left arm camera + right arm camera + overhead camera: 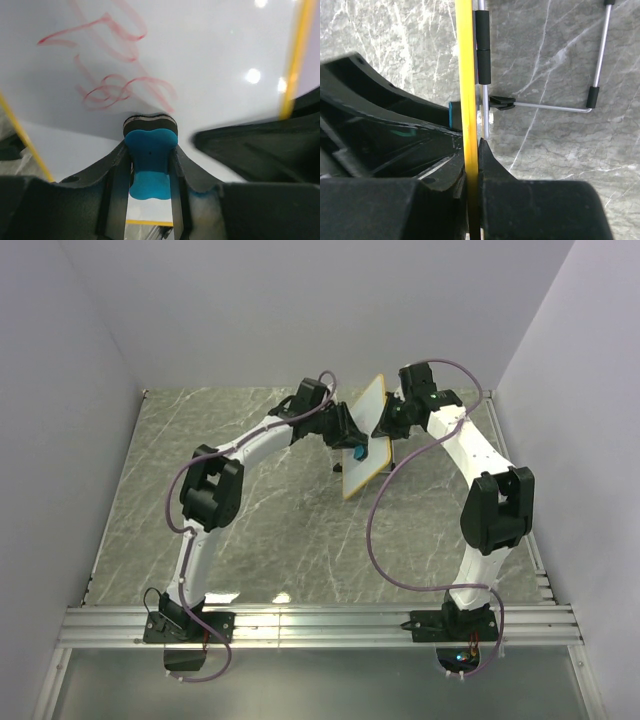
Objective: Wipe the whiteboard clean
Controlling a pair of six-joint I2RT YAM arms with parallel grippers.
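The whiteboard (365,440), white with a yellow rim, is held tilted above the marble table. My right gripper (385,426) is shut on its rim (468,75), seen edge-on in the right wrist view between the fingers (487,160). My left gripper (350,440) is shut on the blue bone-shaped eraser (149,162), whose dark felt end presses against the board face (210,60). Red scribbles (120,85) lie on the board just above the eraser. The eraser also shows in the top view (358,452).
The board's wire easel legs (555,106) with black sleeves hang behind it over the grey marble tabletop (270,530). White walls close in the back and sides. An aluminium rail (320,625) runs along the near edge.
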